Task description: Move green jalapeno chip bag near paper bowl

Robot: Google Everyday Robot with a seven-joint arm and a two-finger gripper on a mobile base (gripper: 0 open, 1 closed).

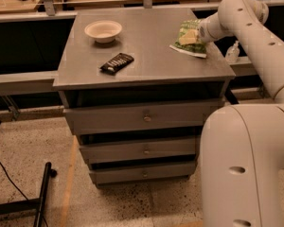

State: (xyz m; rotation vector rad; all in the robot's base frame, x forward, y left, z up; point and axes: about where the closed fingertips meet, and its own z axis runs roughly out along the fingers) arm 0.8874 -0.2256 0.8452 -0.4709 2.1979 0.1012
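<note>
The green jalapeno chip bag [185, 45] lies crumpled at the right side of the grey cabinet top [146, 56], its near corner by the right front edge. My gripper [191, 36] reaches in from the right and sits on the bag's middle, touching it. The paper bowl [103, 30] stands empty at the back left of the top, well apart from the bag.
A flat dark wrapped bar [117, 63] lies on the top near the front left, between bowl and front edge. My white arm [255, 37] curves over the right edge. A small bottle [232, 52] stands beyond the right side. Drawers [144, 118] sit below.
</note>
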